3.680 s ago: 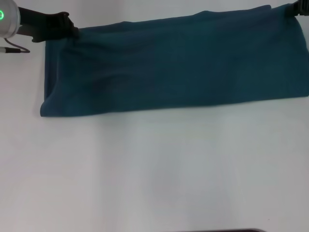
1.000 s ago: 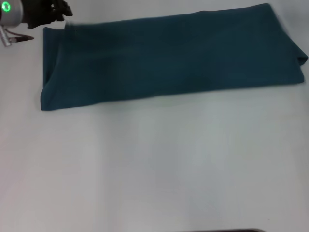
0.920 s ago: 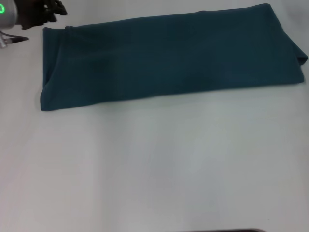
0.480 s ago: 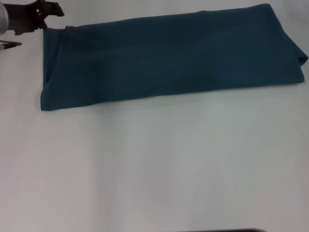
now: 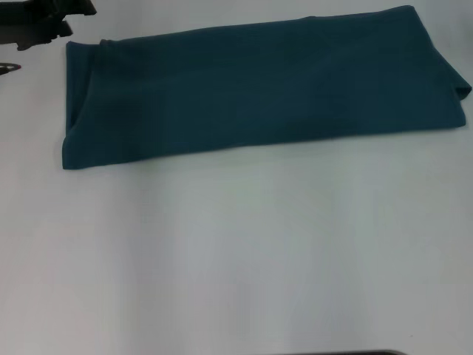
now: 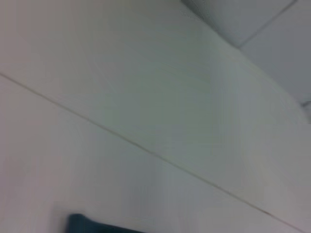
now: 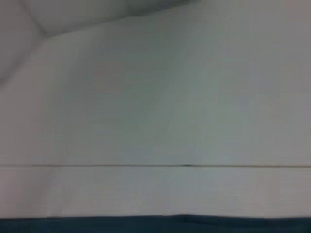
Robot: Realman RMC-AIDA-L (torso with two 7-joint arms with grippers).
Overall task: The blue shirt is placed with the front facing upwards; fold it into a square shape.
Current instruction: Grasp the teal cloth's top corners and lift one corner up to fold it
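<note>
The blue shirt [image 5: 259, 85] lies flat on the white counter [image 5: 236, 251], toward its far side. It is already folded into one long band, with no letters showing on top. Its long way runs from the robot's left to the robot's right, and the right end sits a little farther back than the left end. To make a square, one short end most likely has to be lifted and carried along this long way onto the other end. The left gripper [image 5: 70, 15] is the only one in the head view. It hangs at the far left corner of that view, just beyond the shirt's far left corner and apart from the cloth. It holds nothing, and its fingers stand partly open. From there, the shirt lies to the right and toward the robot. The left wrist view shows only a small dark corner of the shirt [image 6: 80, 224] and bare counter. The right gripper is not in the head view. The right wrist view shows a thin strip of the shirt's edge [image 7: 155, 224], so that arm is probably somewhere beyond the shirt. The left arm looks better placed for the left end.
</note>
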